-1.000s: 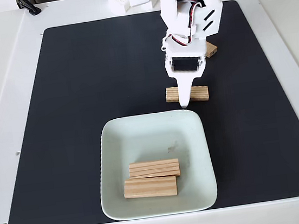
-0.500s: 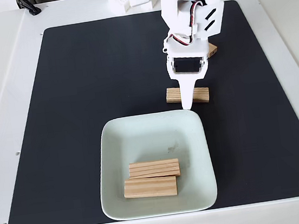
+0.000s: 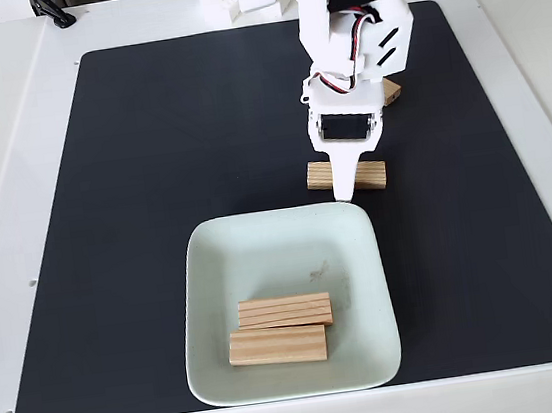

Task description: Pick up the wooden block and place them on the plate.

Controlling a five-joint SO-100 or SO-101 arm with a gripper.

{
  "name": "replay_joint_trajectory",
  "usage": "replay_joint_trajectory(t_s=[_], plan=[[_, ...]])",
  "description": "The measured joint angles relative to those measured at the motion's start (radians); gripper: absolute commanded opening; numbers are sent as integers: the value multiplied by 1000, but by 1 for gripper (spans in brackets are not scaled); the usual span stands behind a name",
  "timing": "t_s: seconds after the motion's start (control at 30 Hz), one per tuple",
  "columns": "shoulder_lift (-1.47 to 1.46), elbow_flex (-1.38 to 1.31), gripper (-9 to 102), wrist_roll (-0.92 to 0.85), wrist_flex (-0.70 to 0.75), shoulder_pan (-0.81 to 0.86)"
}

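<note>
Fixed view, gripper: the white gripper (image 3: 346, 190) hangs nose-down over the middle of a wooden block, its tip crossing the block's near edge. From this angle only one white finger reads clearly, so whether the fingers stand apart or clamped on the block cannot be told.

Fixed view, block under the gripper: a wooden block (image 3: 347, 176) lies flat on the black mat (image 3: 152, 181), long side running left to right, just beyond the plate's far rim and apart from it.

Fixed view, block behind the arm: a further wooden block (image 3: 392, 90) shows as a corner, mostly hidden by the arm, near the mat's far right.

Fixed view, plate: the plate (image 3: 260, 244) sits at the mat's near edge, pale mint, square, with rounded corners and a raised rim.

Fixed view, blocks on the plate: two lie side by side and touching in the near half, one with its grooved face up (image 3: 284, 311), one plainer (image 3: 277, 346).

Step in hand, judged: grasping the nearest loose block. To do it well, straddle the short width at mid-length, seat low, close squarely, then lift clear of the rim.

Look of the block: light wood, small, rectangular, far shorter than the plate is wide.
</note>
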Motion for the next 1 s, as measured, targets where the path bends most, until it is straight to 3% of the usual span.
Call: replay_joint_trajectory(t_s=[0.23, 0.47, 0.73, 1.0], plan=[[0, 0, 24, 0, 0, 0], [0, 0, -1, 0, -12, 6], [32, 43, 0, 0, -14, 6], [376, 377, 0, 0, -5, -40]])
